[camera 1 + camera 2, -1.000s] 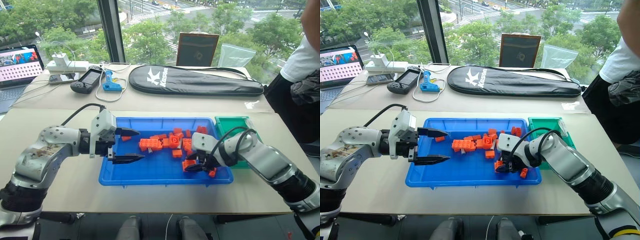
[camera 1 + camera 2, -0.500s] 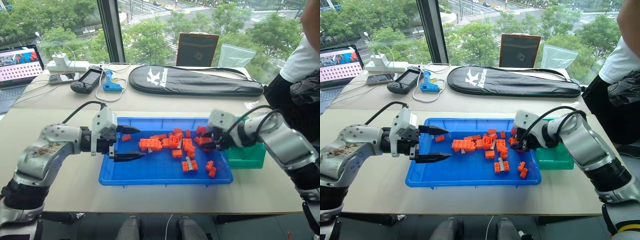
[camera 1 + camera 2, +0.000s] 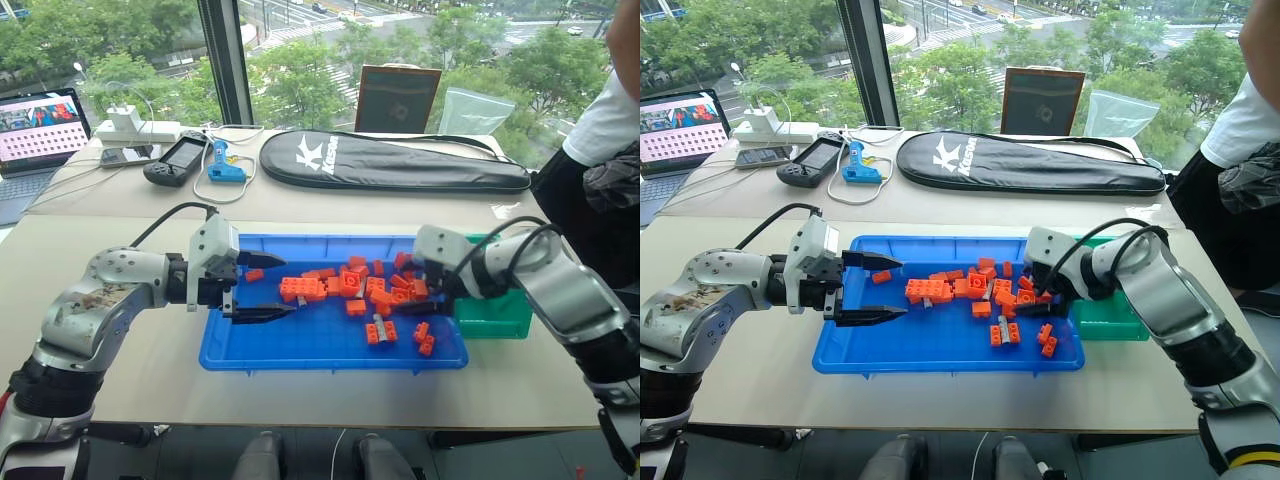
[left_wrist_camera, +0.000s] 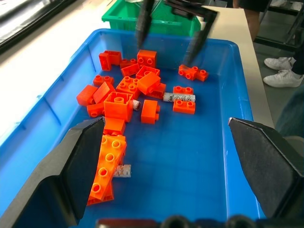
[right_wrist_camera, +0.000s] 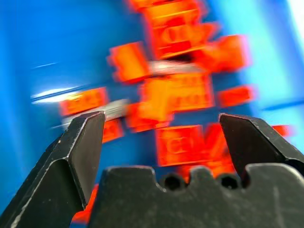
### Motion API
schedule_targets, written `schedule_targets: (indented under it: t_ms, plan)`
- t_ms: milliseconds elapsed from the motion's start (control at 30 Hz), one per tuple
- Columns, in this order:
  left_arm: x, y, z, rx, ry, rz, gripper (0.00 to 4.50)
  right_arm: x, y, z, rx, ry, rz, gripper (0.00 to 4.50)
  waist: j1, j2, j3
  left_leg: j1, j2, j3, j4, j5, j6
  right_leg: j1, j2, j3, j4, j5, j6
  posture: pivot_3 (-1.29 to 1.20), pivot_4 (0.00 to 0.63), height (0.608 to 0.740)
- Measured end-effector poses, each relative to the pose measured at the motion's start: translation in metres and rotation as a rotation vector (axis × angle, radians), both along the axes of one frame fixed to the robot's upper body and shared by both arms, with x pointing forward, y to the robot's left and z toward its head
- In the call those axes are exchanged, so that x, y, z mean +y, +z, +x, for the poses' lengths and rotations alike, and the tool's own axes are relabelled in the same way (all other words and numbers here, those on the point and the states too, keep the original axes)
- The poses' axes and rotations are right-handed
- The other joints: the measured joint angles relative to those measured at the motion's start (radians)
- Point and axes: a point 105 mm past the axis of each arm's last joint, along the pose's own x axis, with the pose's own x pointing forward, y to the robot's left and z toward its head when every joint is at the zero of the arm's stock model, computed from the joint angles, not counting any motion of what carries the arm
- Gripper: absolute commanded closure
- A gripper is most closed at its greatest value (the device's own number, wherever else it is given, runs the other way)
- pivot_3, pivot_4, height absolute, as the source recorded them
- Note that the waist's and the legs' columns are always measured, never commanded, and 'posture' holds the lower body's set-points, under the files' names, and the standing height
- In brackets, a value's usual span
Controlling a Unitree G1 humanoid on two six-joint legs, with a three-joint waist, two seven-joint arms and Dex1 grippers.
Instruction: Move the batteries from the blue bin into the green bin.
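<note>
Right gripper (image 3: 1043, 292) wide, empty — orange bricks (image 4: 127, 95) crowding batteries (image 4: 179, 97) in blue bin (image 3: 300, 355).

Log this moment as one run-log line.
left end effector: open, empty, over bright-blue plastic tray | right end effector: open, empty, over tray beside teal-green plastic box | silver-grey cylindrical battery: in tray

Head pair overhead; wrists close, perhaps converging.

blue bin (image 3: 330, 350), green bin (image 3: 495, 318), orange bricks (image 3: 350, 285)
</note>
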Motion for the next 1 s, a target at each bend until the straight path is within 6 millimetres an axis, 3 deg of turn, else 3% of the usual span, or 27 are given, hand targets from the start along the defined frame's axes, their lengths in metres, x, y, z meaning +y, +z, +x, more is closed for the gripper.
schedule_targets:
  t_ms: [200,600,700,933,1000]
  plan:
    - [-0.002,-0.001,0.001,-0.004,-0.003,0.004,0.0,0.0,-0.023,-0.004,0.103,0.056,-0.049,0.02,-0.007,0.0,0.0,0.001,0.001,0.0,0.0,0.0,0.0,0.0,0.001,0.0,0.001,0.0,0.0,0.0,0.15,0.733]
    - [-0.001,-0.002,0.0,-0.009,0.007,0.01,0.0,0.013,-0.039,-0.003,0.127,0.134,-0.078,0.02,-0.002,0.0,0.0,0.001,0.0,0.0,0.0,0.0,0.0,0.0,0.001,0.0,0.001,0.0,0.0,0.0,0.15,0.733]
    - [-0.001,-0.002,0.0,-0.009,0.008,0.011,0.0,0.018,-0.042,-0.003,0.126,0.139,-0.071,0.69,-0.002,0.0,0.0,0.001,0.0,0.0,0.0,0.0,0.0,0.0,0.001,0.0,0.001,0.0,0.0,0.0,0.15,0.733]
    - [-0.001,-0.001,0.001,-0.012,0.006,0.011,0.0,0.016,-0.05,-0.001,0.077,0.138,-0.102,3.05,-0.002,0.0,0.0,0.001,0.0,0.0,0.0,0.0,0.0,0.0,0.0,0.0,0.001,0.0,0.0,0.0,0.15,0.733]
    - [-0.001,0.0,0.001,-0.016,0.005,0.012,0.0,0.011,-0.049,-0.001,0.074,0.136,-0.122,3.15,-0.001,0.0,0.0,0.001,0.0,0.0,0.0,0.0,0.0,0.0,0.0,0.0,0.001,0.0,0.0,0.0,0.15,0.733]
